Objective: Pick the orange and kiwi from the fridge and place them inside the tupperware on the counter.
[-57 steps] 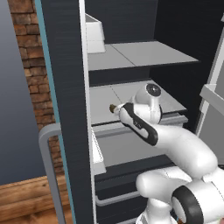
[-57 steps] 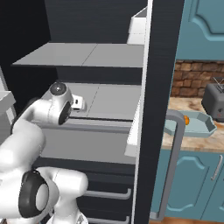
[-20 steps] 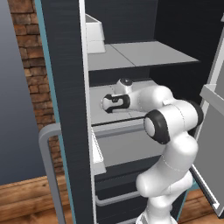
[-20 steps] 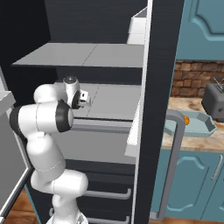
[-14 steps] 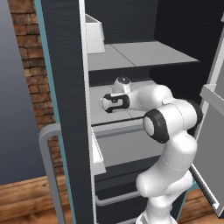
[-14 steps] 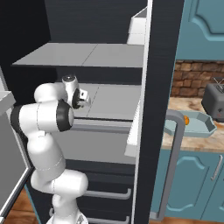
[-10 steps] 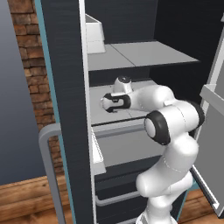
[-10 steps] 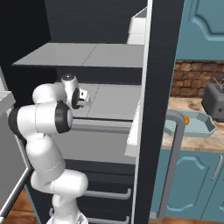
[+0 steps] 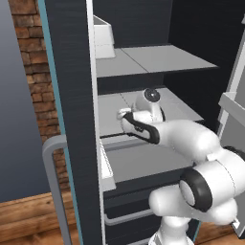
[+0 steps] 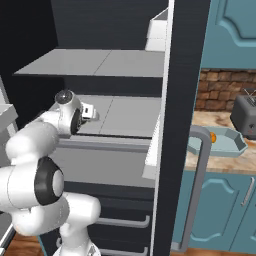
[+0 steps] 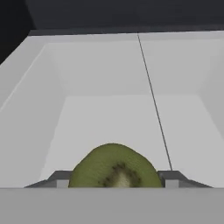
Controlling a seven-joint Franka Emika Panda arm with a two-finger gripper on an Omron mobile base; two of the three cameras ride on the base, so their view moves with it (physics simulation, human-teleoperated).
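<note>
The kiwi (image 11: 114, 167) shows its green cut face at the bottom of the hand view, pinched between the two fingertips (image 11: 59, 177). My gripper (image 11: 114, 180) is shut on it. In the base views the gripper (image 9: 123, 116) (image 10: 91, 111) hovers just over the middle shelf of the open fridge (image 9: 158, 60) (image 10: 100, 62), near the shelf's front edge. The orange (image 10: 213, 136) lies inside the pale blue tupperware (image 10: 231, 146) on the counter (image 10: 220, 162) to the right of the fridge.
A dark fridge door with a grey handle (image 10: 196, 190) stands edge-on between the shelves and the counter. A grey toaster (image 10: 245, 114) sits behind the tupperware. A white box (image 9: 103, 36) rests on the top shelf. Drawers (image 9: 124, 215) lie below.
The jaws have closed on the kiwi. The arm has folded down, its elbow dropping low, and the hand has drawn slightly back toward the shelf's front edge.
</note>
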